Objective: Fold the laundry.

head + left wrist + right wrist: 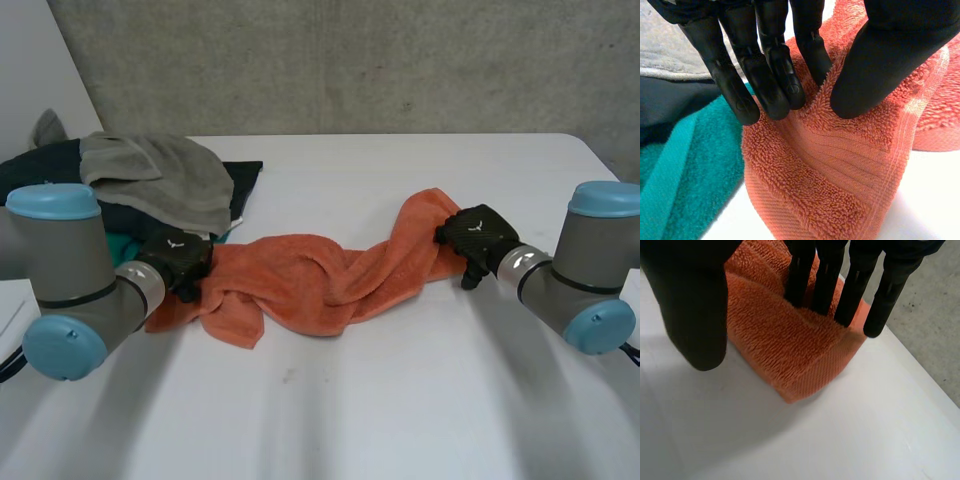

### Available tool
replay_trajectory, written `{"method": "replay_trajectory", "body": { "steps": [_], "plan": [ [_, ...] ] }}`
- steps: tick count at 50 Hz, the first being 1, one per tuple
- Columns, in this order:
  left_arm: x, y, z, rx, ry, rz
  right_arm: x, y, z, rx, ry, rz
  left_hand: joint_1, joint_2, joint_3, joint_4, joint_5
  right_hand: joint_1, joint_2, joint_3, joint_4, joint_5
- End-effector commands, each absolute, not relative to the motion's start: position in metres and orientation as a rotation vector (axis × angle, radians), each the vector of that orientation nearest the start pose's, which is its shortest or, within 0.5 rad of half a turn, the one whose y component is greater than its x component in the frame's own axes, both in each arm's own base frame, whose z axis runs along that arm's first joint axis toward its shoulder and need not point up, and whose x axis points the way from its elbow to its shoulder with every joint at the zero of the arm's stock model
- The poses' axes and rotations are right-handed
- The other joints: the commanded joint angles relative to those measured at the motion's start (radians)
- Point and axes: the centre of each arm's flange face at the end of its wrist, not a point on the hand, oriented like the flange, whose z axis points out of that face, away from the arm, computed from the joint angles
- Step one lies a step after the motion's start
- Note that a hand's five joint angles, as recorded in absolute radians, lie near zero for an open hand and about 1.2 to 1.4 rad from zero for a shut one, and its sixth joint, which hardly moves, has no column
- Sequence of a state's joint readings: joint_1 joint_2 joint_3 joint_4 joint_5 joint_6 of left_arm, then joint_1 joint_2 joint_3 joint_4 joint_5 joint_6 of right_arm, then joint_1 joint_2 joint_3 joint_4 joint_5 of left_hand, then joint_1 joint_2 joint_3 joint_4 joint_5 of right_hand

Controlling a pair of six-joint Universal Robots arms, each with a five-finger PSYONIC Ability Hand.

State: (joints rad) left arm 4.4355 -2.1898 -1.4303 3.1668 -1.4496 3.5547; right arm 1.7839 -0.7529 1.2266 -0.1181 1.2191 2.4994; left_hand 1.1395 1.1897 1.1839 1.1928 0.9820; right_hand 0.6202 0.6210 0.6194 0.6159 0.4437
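Note:
An orange towel (310,275) lies twisted and bunched across the middle of the white table (400,400). My left hand (178,262) is at the towel's left end. In the left wrist view its fingers (775,75) and thumb pinch a ridge of the orange towel (840,175) between them. My right hand (478,235) is at the towel's right end. In the right wrist view its straight fingers (855,290) touch the far side of the orange towel's corner (790,350), while the thumb stands apart on the near side, off the cloth.
A pile of laundry sits at the back left: a grey towel (160,175) on top of dark cloth (240,180), with a teal cloth (685,165) right beside my left hand. The table's right edge lies well to the right of the right hand.

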Motion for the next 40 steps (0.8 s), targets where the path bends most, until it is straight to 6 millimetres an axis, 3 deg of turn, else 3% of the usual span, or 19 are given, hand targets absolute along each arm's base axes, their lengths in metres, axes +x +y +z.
{"method": "replay_trajectory", "body": {
  "steps": [1,8,12,16,20,24,25,28,29,32,33,36,40],
  "plan": [
    [-0.238,-0.323,0.140,0.989,2.481,-1.697,0.255,-0.381,0.112,-1.296,2.114,-1.834,0.257,0.207,0.212,0.203,0.240,0.194,0.194,0.195,0.199,0.196],
    [-0.232,-0.325,0.139,0.967,2.489,-1.685,0.259,-0.389,0.106,-1.276,2.094,-1.873,0.257,0.207,0.212,0.203,0.240,0.235,0.234,0.236,0.240,0.237],
    [-0.229,-0.326,0.145,0.944,2.490,-1.686,0.260,-0.395,0.105,-1.269,2.090,-1.887,0.257,0.207,0.212,0.203,0.240,0.689,0.688,0.690,0.693,0.691],
    [-0.227,-0.324,0.162,0.919,2.478,-1.724,0.259,-0.399,0.117,-1.220,2.082,-1.912,0.257,0.207,0.212,0.203,0.240,0.776,0.775,0.777,0.780,0.778],
    [-0.228,-0.317,0.190,0.878,2.480,-1.794,0.251,-0.402,0.142,-1.154,2.081,-1.947,0.257,0.207,0.212,0.203,0.240,0.776,0.775,0.777,0.780,0.778],
    [-0.228,-0.302,0.226,0.838,2.480,-1.866,0.233,-0.402,0.182,-1.104,2.108,-1.986,0.257,0.207,0.212,0.203,0.240,0.776,0.775,0.777,0.780,0.778],
    [-0.228,-0.294,0.243,0.834,2.478,-1.895,0.223,-0.397,0.202,-1.096,2.132,-1.979,0.257,0.207,0.212,0.203,0.240,0.776,0.775,0.777,0.780,0.778],
    [-0.225,-0.282,0.267,0.832,2.455,-1.952,0.208,-0.386,0.239,-1.097,2.157,-1.988,0.257,0.207,0.212,0.203,0.240,0.776,0.775,0.777,0.780,0.778],
    [-0.225,-0.273,0.286,0.842,2.418,-2.008,0.198,-0.376,0.266,-1.107,2.161,-2.016,0.257,0.207,0.212,0.203,0.240,0.776,0.775,0.777,0.780,0.778],
    [-0.223,-0.260,0.317,0.851,2.338,-2.108,0.182,-0.360,0.310,-1.111,2.150,-2.107,0.257,0.207,0.212,0.203,0.240,0.776,0.775,0.777,0.780,0.778],
    [-0.221,-0.251,0.338,0.850,2.277,-2.173,0.172,-0.349,0.339,-1.096,2.134,-2.188,0.257,0.207,0.212,0.203,0.240,0.776,0.775,0.777,0.780,0.778],
    [-0.215,-0.235,0.374,0.826,2.161,-2.269,0.157,-0.326,0.381,-1.063,2.116,-2.290,0.257,0.207,0.212,0.203,0.240,0.776,0.775,0.777,0.780,0.778],
    [-0.207,-0.229,0.396,0.789,2.115,-2.282,0.148,-0.314,0.393,-1.075,2.147,-2.265,0.257,0.207,0.212,0.203,0.240,0.776,0.775,0.777,0.780,0.778]
  ]
}}
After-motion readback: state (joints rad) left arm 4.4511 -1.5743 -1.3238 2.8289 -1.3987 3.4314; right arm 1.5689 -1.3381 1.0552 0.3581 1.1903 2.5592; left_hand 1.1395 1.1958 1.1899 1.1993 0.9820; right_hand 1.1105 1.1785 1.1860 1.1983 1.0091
